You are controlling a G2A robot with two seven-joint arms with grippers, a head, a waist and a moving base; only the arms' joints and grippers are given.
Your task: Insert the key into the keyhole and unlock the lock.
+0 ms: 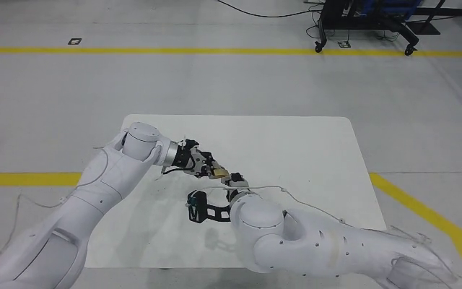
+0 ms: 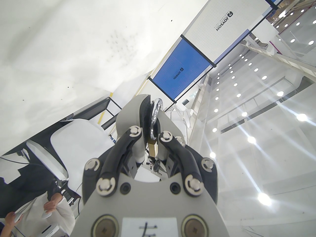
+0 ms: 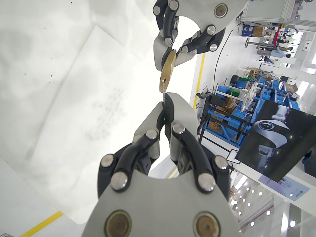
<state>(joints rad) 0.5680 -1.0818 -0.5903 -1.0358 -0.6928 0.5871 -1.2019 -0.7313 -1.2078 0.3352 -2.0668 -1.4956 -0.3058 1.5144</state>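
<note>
The right hand (image 3: 165, 106) was clamped on the key (image 3: 163, 96), its tip touching the keyhole end of the brass lock (image 3: 167, 72), which the left hand (image 3: 169, 61) gripped by the shackle end, both above the white counter (image 1: 310, 144).

Brass lock (image 1: 217, 173) above white table (image 1: 310, 144), left end effector (image 1: 208, 168) gripping it, right end effector (image 1: 232, 180) just beside it

One brass padlock (image 3: 167, 71), one key (image 3: 164, 96), one white table (image 1: 310, 144). Two grippers, seen from above: left gripper (image 3: 172, 54) at the padlock's 10 o'clock, right gripper (image 3: 166, 103) at its 4 o'clock.
</note>
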